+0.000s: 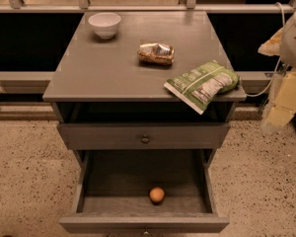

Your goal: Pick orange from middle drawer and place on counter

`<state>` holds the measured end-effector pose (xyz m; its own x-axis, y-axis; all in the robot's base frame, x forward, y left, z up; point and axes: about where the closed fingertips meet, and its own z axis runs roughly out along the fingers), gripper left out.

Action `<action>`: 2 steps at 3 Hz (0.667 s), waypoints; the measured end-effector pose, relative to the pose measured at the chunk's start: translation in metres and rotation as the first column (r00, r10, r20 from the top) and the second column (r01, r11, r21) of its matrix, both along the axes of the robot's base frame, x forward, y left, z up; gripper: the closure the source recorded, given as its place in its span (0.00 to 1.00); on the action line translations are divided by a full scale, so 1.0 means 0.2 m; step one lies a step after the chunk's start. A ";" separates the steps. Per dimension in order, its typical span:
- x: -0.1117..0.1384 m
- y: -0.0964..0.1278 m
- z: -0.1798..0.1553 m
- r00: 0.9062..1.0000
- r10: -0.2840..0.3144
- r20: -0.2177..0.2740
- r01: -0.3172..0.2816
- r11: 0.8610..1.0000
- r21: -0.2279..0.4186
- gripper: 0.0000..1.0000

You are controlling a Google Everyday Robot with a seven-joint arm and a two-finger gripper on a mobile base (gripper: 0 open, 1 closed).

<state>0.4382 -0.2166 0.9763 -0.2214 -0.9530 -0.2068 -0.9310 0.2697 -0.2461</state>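
The orange [157,195] is small and round and lies on the floor of the open middle drawer [118,181], near its front panel and slightly right of centre. The counter [103,63] is the flat grey top of the cabinet above. My gripper [275,118] hangs at the far right edge of the view, beside the cabinet's right side. It is above counter height, well above and to the right of the orange, and holds nothing that I can see.
A white bowl [104,23] stands at the counter's back left. A golden-brown snack packet [156,54] lies mid-counter. A green and white chip bag [202,84] overhangs the front right edge. The upper drawer [145,139] with a round knob is closed. Speckled floor surrounds the cabinet.
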 end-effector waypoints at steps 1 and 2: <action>0.00 0.00 0.00 1.000 0.000 0.000 0.000 1.000 0.000 0.00; 0.02 0.02 -0.06 1.000 0.007 0.020 -0.008 0.999 0.043 0.00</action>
<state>0.4421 -0.2130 0.9651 -0.2096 -0.9446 -0.2525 -0.9280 0.2735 -0.2528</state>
